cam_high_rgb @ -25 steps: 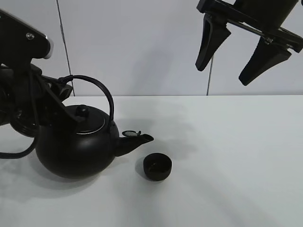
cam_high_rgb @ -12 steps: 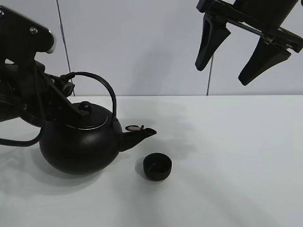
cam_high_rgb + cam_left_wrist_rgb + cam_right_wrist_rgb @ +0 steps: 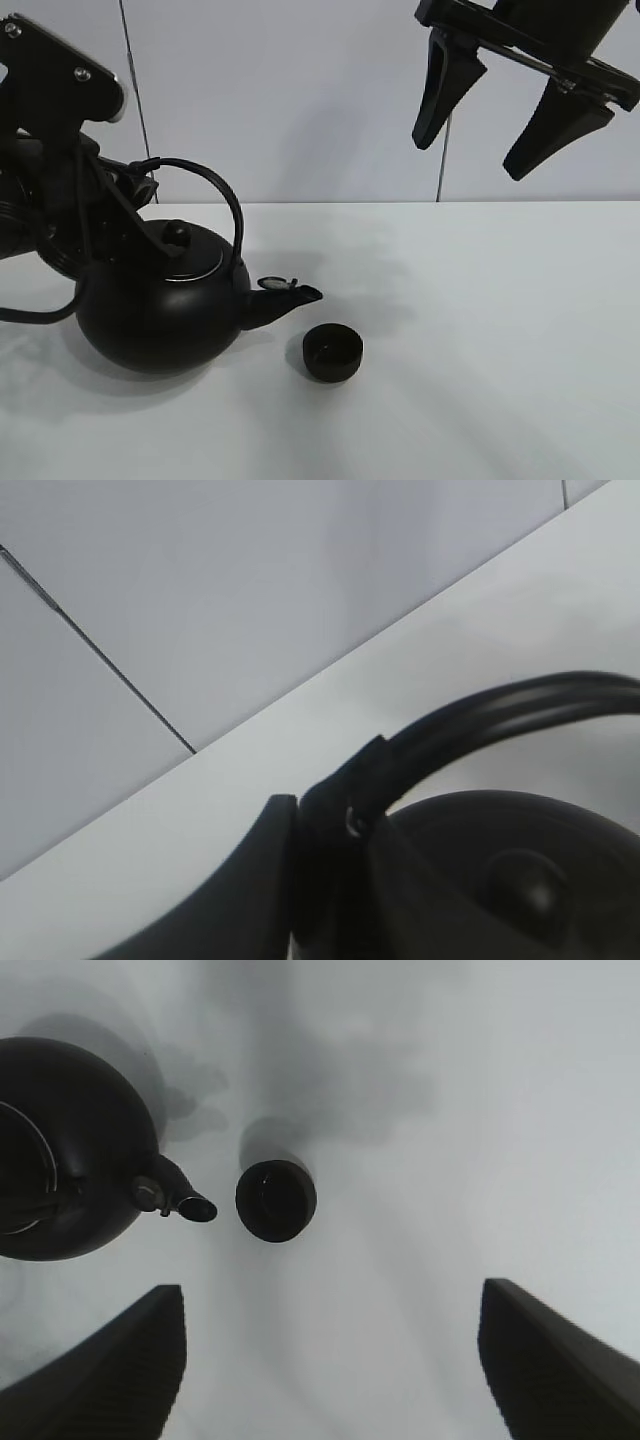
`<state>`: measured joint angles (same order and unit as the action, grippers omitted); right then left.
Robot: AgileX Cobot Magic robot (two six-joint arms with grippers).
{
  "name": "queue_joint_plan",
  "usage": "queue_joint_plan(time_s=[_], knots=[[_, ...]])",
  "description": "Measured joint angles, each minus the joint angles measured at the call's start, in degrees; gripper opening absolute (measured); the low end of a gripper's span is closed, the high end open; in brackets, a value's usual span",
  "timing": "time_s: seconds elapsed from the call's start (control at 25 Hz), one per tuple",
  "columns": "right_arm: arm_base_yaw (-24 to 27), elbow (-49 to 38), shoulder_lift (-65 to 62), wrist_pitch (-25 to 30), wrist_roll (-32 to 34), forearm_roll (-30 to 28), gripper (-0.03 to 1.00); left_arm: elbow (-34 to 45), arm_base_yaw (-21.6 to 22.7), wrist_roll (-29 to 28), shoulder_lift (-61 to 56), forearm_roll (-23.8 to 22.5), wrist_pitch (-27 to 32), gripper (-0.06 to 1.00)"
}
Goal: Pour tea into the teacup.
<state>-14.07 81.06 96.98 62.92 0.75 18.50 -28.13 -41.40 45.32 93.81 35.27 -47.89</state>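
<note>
A round black kettle (image 3: pixel 160 310) stands low over the white table (image 3: pixel 500 330) at the left, its spout tip just left of and above the teacup (image 3: pixel 333 352). That small black teacup sits upright on the table. My left gripper (image 3: pixel 138 186) is shut on the kettle's arched handle (image 3: pixel 480 720) near its rear end; the left wrist view shows the left gripper (image 3: pixel 330 825) clamped there above the lid. The tea is out of view. High at the upper right, my right gripper (image 3: pixel 510 110) hangs open and holds nothing. From the right wrist view the kettle (image 3: pixel 60 1150) and teacup (image 3: pixel 276 1200) lie far below.
A pale panelled wall (image 3: pixel 320 100) rises behind the table's far edge. A black cable (image 3: pixel 35 318) trails from the left arm beside the kettle. Bare white tabletop spreads to the right of the teacup.
The kettle rose and shifted slightly right half a second ago, then came back down and left, its spout tip dipping again. The teacup and right gripper have not moved.
</note>
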Motion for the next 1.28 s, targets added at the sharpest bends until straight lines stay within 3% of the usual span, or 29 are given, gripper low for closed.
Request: queue_joint_plan(time_s=[1.28], knots=[[0.0, 0.0, 0.0, -0.06, 0.0, 0.12, 0.56, 0.0, 0.0, 3.63, 0.01, 0.0, 1.33, 0.11]])
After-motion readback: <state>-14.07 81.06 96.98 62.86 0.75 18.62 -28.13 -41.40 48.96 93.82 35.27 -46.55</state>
